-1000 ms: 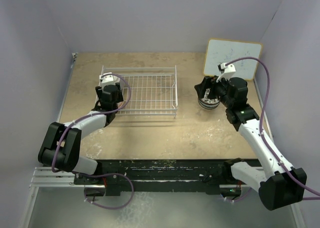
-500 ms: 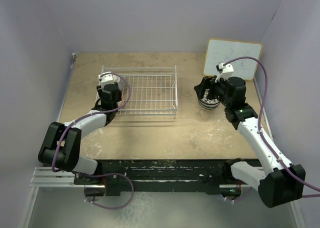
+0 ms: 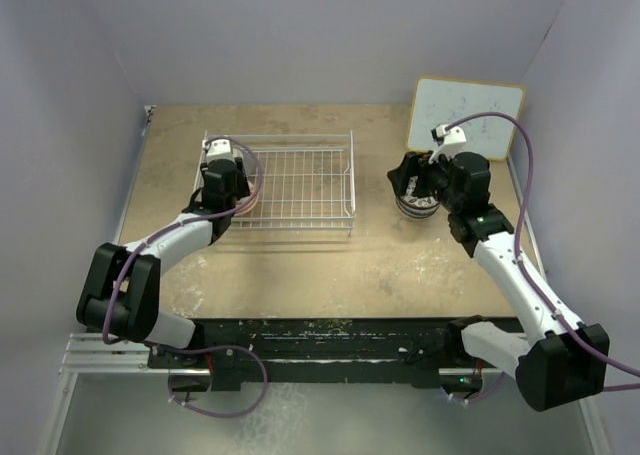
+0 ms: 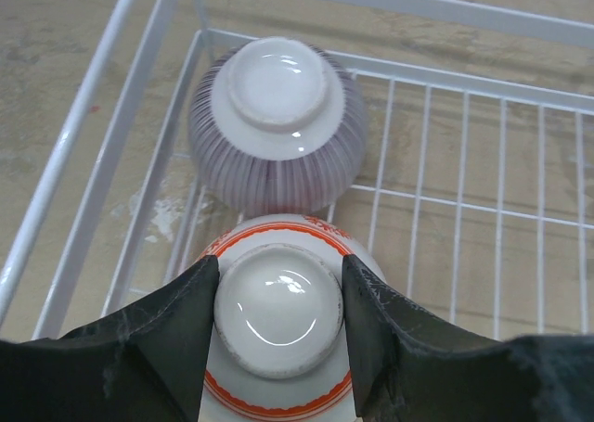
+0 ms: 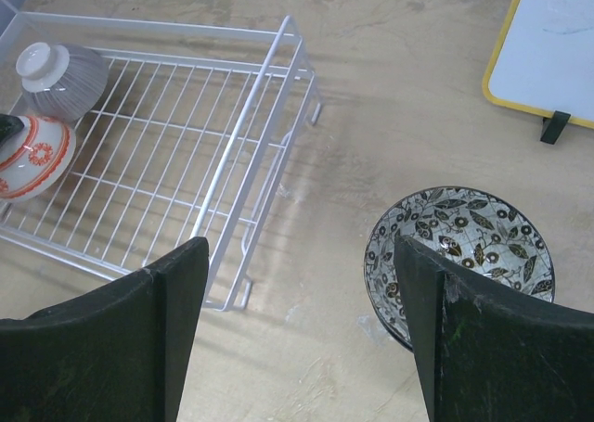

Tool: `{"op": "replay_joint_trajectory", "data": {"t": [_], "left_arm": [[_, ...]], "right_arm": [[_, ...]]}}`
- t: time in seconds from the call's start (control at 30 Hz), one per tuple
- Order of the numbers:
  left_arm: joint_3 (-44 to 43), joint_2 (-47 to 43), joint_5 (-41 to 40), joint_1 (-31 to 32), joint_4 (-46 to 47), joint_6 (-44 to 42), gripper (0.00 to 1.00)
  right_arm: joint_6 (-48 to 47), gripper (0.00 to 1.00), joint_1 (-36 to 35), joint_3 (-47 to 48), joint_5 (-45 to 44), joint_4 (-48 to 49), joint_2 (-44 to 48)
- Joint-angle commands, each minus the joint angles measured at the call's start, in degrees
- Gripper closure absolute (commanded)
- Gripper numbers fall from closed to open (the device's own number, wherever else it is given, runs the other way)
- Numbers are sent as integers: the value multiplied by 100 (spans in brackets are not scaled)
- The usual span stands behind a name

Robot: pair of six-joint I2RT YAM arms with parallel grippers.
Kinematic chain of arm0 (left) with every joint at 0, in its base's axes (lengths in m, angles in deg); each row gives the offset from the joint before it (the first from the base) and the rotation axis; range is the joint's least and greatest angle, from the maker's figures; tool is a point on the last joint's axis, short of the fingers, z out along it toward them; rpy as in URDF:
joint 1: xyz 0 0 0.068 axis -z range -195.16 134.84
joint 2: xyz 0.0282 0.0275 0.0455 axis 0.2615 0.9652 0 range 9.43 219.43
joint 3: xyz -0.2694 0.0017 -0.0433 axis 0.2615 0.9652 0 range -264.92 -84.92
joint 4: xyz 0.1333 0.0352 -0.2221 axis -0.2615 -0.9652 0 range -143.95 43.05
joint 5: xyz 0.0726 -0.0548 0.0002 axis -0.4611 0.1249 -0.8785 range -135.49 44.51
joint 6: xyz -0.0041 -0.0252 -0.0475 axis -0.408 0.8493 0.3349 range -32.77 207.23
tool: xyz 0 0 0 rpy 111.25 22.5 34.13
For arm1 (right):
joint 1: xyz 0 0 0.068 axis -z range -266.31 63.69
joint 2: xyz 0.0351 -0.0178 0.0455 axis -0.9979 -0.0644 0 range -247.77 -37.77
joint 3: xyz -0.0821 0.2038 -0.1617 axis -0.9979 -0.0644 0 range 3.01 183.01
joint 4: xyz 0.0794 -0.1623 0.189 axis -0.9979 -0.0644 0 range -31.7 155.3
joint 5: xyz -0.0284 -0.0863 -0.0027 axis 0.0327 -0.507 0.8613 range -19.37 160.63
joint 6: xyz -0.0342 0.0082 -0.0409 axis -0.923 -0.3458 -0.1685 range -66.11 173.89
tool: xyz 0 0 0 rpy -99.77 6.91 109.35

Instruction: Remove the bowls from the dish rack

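Two overturned bowls (image 4: 277, 125) in dish rack (image 5: 266, 81), orange-rimmed bowl (image 4: 278, 315) pinched by left gripper (image 4: 278, 278); one patterned bowl (image 5: 461, 246) outside it, under wide-spread right gripper (image 5: 297, 250).

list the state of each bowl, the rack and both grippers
dish rack: on the table, holding two bowls
orange-and-white bowl: upside down in the rack
striped bowl: upside down in the rack, untouched
patterned bowl: upright on the table, outside the rack
left gripper: straddling the orange-and-white bowl's foot, grip unclear
right gripper: open, empty, near the patterned bowl
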Motion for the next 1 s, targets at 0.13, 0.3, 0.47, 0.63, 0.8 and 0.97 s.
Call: {"op": "replay_joint_trajectory", "data": {"t": [0.13,0.3,0.47,0.63,0.8,0.97], "left_arm": [[-554,-300,1137,-23,299,370,100],[-467,-496,1798,-26,601,699,100],[-262,-555,2411,-59,1333,840,100],[-11,-536,3139,-229,2091,1363,100],[327,-324,3993,-354,3309,2065,100],[652,-144,4328,-355,4310,2692,100]], "right_arm": [[183,18,-6,-7,292,607,-8],[492,19,-13,-50,792,963,-201],[1007,19,-65,-117,1487,1630,-495],[1365,18,-413,56,1608,1989,-832],[2012,17,-750,143,1820,2818,-1339],[2675,17,-1162,217,2071,3842,-2040]]}}
